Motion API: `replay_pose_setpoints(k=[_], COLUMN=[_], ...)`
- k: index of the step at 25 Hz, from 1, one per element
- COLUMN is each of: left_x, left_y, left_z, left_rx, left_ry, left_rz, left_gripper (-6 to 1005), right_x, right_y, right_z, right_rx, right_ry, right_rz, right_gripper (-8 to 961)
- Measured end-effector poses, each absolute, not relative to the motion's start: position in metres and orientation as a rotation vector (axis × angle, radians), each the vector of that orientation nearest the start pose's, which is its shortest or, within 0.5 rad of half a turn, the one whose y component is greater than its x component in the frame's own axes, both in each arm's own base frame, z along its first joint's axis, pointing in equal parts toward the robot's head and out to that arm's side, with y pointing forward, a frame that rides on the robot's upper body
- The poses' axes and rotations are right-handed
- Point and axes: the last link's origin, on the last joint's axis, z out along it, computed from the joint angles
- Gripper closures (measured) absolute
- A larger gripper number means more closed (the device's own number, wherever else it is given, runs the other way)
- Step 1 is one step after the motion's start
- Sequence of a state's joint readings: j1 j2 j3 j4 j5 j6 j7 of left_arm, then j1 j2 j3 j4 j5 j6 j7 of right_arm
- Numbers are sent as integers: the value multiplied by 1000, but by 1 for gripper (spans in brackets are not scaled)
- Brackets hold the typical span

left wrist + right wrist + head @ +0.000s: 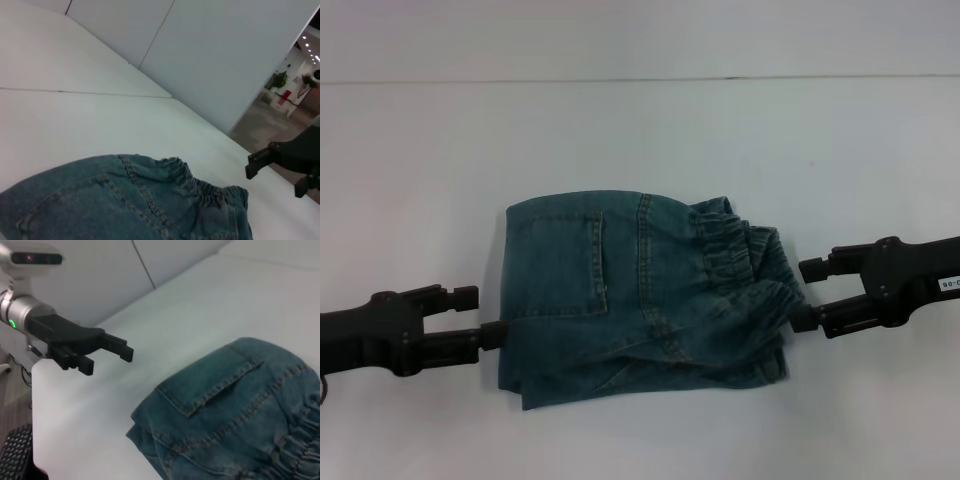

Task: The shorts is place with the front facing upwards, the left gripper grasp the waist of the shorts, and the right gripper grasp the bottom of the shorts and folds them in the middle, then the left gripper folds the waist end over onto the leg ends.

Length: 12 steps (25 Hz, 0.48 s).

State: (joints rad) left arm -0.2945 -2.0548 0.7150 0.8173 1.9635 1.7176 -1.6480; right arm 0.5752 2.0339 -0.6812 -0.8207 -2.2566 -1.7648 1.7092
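The shorts (630, 290) lie folded into a compact blue-denim bundle at the table's middle, a patch pocket (560, 265) facing up. Their ruffled elastic waist (740, 255) sits on the bundle's right side. The bottom of the shorts is hidden in the fold. My left gripper (485, 315) is open at the bundle's left edge, its lower fingertip above the cloth, nothing between the fingers. My right gripper (810, 293) is open just right of the waist, its lower fingertip above the ruffles' edge. The left wrist view shows the shorts (125, 200) and the right gripper (277, 177); the right wrist view shows the shorts (235, 405) and the left gripper (105, 360).
The white table (640, 150) runs wide around the bundle, with a seam line (620, 80) across the far side. Its edge (35, 405) shows in the right wrist view, with a dark keyboard (15, 450) below. A doorway to another room (285, 95) lies beyond the table.
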Motion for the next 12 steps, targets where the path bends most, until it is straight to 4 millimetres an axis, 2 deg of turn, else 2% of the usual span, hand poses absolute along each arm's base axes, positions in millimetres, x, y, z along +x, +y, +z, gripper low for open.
replay_pose_setpoints(k=[1, 12], left_x=[-307, -302], left_y=[266, 269], left_z=[33, 31], left_rx=[-2645, -2655], left_ry=[-1054, -1055], left_rz=[-733, -747], left_gripper=[124, 125], right_x=[259, 262], right_y=[324, 322], right_z=[30, 28], right_rx=[-2921, -2903], right_ry=[889, 908], right_rz=[397, 404], right_gripper=[23, 29])
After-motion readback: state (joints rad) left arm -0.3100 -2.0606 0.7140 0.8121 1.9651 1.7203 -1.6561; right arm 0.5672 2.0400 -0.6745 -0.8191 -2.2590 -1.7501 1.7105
